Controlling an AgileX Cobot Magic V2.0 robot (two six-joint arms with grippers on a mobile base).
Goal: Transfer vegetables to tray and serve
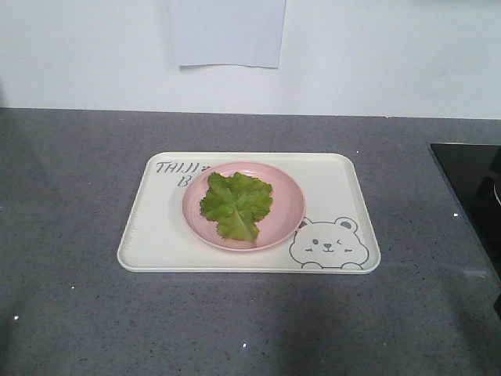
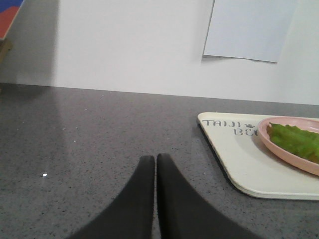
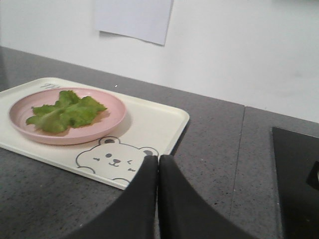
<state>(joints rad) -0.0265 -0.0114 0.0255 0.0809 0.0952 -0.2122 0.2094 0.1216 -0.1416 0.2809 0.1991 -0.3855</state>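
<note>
The green lettuce leaf, the vegetables (image 1: 236, 204), lies on a round pink plate (image 1: 286, 211) that sits on the cream bear tray (image 1: 156, 235) in the middle of the grey counter. In the left wrist view the left gripper (image 2: 155, 158) is shut and empty over bare counter, left of the tray (image 2: 244, 164) and the leaf (image 2: 296, 139). In the right wrist view the right gripper (image 3: 158, 158) is shut and empty, just off the tray's (image 3: 154, 119) near right corner by the bear drawing, with the leaf (image 3: 65, 112) far to its left. Neither arm shows in the front view.
A black glossy panel (image 1: 470, 188) is set into the counter at the right edge, also the black panel (image 3: 296, 179) right of the right gripper. A white paper sheet (image 1: 227, 31) hangs on the wall behind the tray.
</note>
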